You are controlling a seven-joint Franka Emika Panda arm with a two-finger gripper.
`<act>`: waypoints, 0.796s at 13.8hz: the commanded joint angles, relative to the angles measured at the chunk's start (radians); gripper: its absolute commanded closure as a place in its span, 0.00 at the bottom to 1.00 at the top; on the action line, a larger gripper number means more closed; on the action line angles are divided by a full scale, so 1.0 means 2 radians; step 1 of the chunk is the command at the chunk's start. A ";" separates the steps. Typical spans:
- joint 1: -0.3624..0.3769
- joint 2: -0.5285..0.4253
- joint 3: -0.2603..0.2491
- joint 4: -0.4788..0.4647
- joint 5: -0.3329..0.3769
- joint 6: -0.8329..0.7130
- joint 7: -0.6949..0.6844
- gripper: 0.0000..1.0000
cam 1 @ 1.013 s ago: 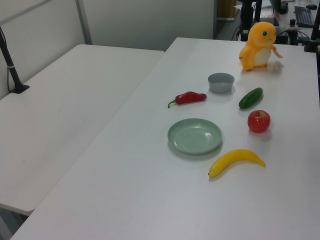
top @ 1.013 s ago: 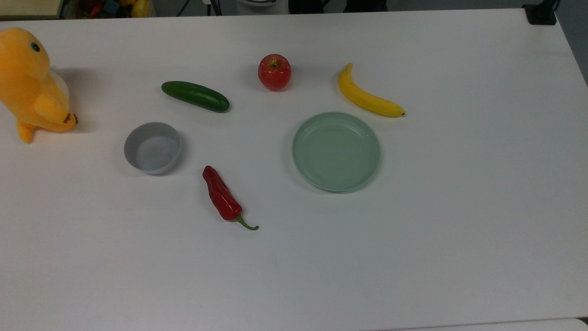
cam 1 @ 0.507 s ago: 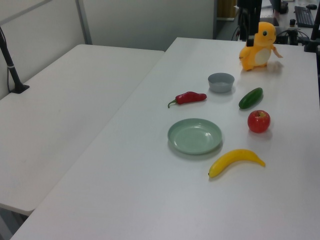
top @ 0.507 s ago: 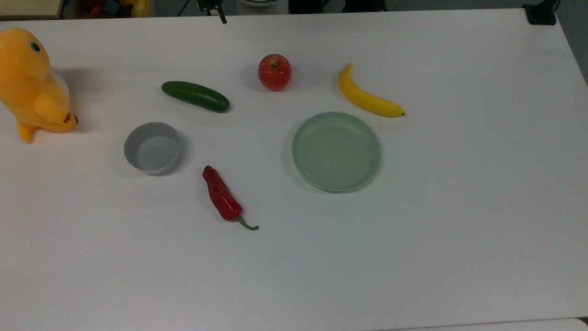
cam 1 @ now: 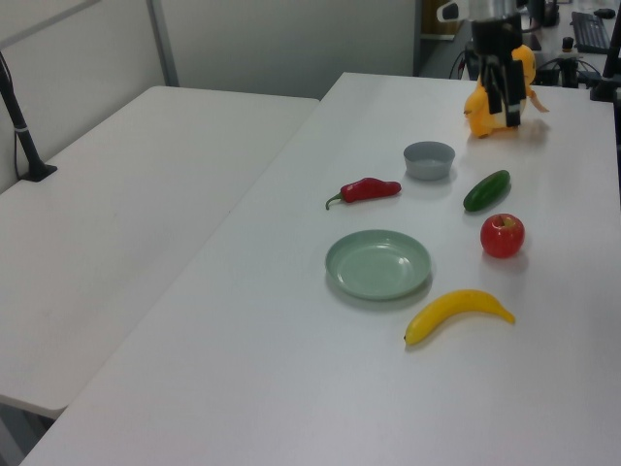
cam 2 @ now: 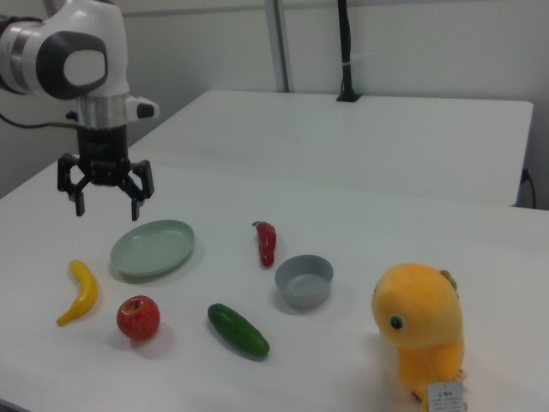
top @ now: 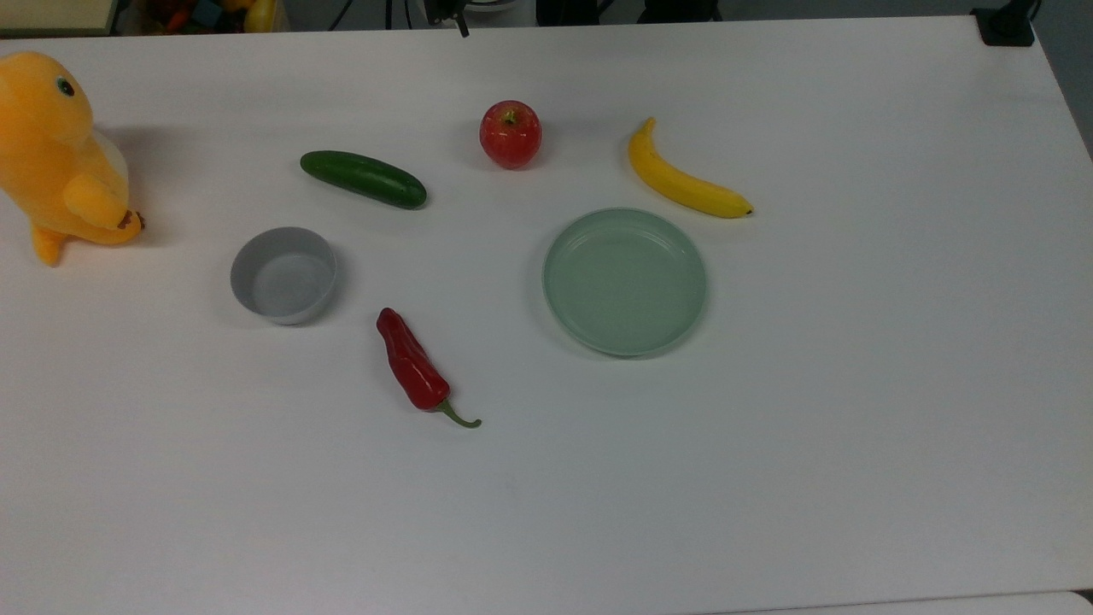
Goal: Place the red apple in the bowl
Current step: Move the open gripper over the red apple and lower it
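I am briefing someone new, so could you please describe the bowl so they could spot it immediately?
On the white table, find the big orange plush toy. The bowl sits between the toy and the red chili pepper: small, grey, straight-sided, unlike the wider, shallow green plate.

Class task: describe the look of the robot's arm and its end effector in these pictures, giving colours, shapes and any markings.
In the right view the arm has glossy white, rounded shells with a dark grey joint ring and a round white cap. A silvery grey cylinder sits below it. The end effector is black, with a wide crossbar and two short black fingers. No markings are legible.
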 commanded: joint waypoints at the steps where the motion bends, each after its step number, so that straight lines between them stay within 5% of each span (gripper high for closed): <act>1: 0.001 -0.037 0.003 -0.076 -0.007 0.013 0.018 0.00; 11: -0.002 -0.049 0.005 -0.247 -0.013 0.250 0.089 0.00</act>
